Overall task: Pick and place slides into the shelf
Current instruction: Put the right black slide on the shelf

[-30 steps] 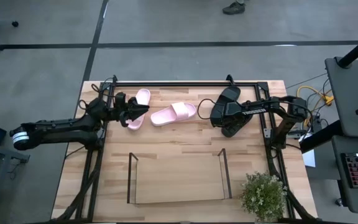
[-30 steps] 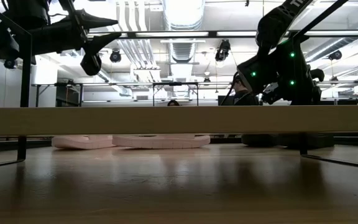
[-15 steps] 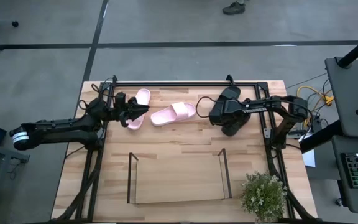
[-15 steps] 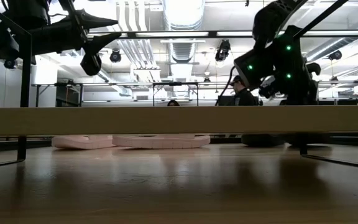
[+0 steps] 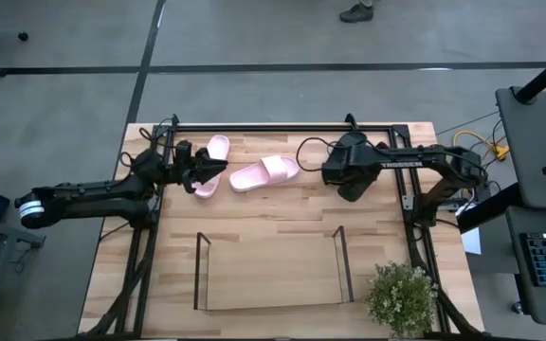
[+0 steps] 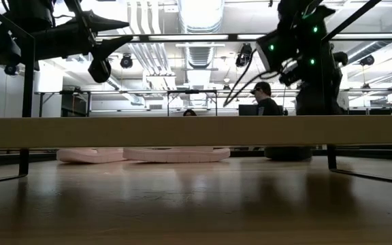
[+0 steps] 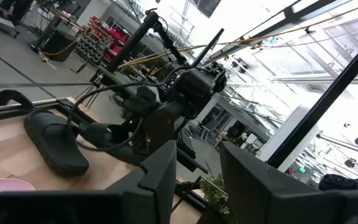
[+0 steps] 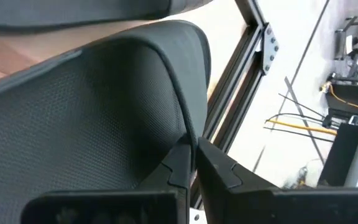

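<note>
Shelf [image 5: 271, 272] holds no slides. My right gripper [image 8: 192, 163] pinches a black slide [image 8: 86, 118]; my left gripper [image 5: 218, 169] stands part open over a pink slide [image 5: 210, 163].

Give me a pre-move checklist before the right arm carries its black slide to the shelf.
1. Right hand shut on the black slide, pinching the strap edge: ok.
2. Slide clear of the table: cannot tell; the arm hides it in the high view.
3. Shelf base free of slides: ok.
4. Pink slides lying apart from the right arm's path toward the shelf: ok.
5. Left hand parked over the far pink slide, away from the shelf: ok.
6. Second black slide resting on the table: ok.
</note>
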